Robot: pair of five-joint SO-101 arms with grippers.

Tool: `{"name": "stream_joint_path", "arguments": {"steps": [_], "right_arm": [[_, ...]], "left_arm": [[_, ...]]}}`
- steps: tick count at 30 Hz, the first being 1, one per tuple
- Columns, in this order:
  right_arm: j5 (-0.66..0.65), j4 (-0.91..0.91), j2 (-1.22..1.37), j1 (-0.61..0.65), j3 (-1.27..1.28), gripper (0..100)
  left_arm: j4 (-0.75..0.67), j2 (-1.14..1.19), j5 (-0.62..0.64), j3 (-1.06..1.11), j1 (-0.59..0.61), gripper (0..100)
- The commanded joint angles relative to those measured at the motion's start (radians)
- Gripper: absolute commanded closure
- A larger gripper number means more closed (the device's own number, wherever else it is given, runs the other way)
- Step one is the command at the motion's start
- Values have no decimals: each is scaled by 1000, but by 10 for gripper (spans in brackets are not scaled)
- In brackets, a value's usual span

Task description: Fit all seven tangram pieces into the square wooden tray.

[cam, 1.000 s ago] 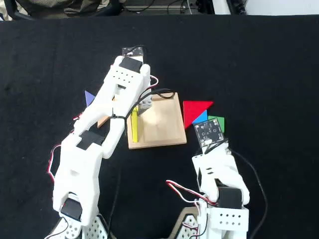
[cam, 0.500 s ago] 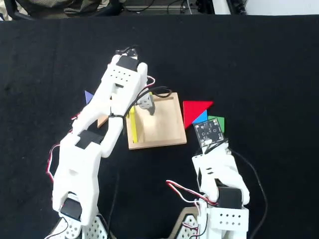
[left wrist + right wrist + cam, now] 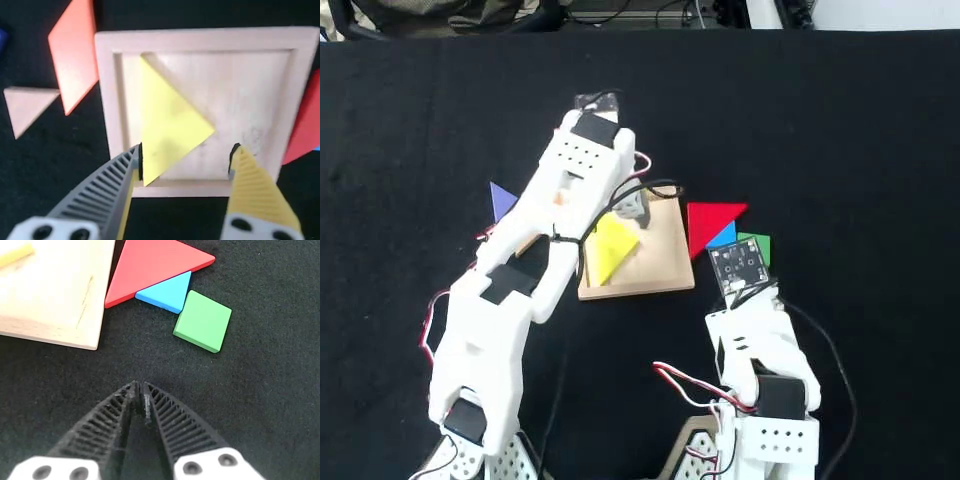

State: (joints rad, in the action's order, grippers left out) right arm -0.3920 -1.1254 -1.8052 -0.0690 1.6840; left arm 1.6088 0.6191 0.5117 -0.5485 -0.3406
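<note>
The square wooden tray [image 3: 660, 268] [image 3: 260, 75] sits mid-table. A yellow triangle [image 3: 611, 248] [image 3: 167, 125] lies in its left half, one corner over the rim nearest the arms. My left gripper [image 3: 185, 160] [image 3: 635, 205] hovers open above the tray, its fingers either side of the triangle and apart from it. Right of the tray lie a red triangle [image 3: 712, 219] [image 3: 155, 265], a small blue triangle [image 3: 722, 236] [image 3: 167, 292] and a green square [image 3: 757, 244] [image 3: 202, 321]. My right gripper [image 3: 140, 396] is shut and empty, near the table short of these pieces.
An orange parallelogram [image 3: 75, 50] and a pale wooden triangle [image 3: 27, 102] lie on the cloth just left of the tray, mostly under the left arm in the high view. A blue-violet triangle [image 3: 501, 199] lies farther left. Black cloth covers the table.
The yellow triangle stood on edge along the tray's left side in the left gripper; it now lies flat in the tray. The left gripper has opened and shifted right. The right arm has not moved.
</note>
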Motion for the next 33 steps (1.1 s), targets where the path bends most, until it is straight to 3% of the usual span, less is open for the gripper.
{"name": "stream_joint_path", "arguments": {"steps": [1,9,13,21,33], "right_arm": [[-9,-3,-65,-9,2,987],[-9,-3,-65,-9,2,987],[-9,-3,-65,-9,2,987],[-9,-3,-65,-9,2,987],[-9,-3,-64,-9,2,987]], "left_arm": [[-6,-9,-11,-107,-8,712],[-173,84,-167,-65,-107,712],[-201,117,-175,-70,-139,712],[-189,166,-172,-88,-139,712],[-43,166,-187,-97,-114,712]]}}
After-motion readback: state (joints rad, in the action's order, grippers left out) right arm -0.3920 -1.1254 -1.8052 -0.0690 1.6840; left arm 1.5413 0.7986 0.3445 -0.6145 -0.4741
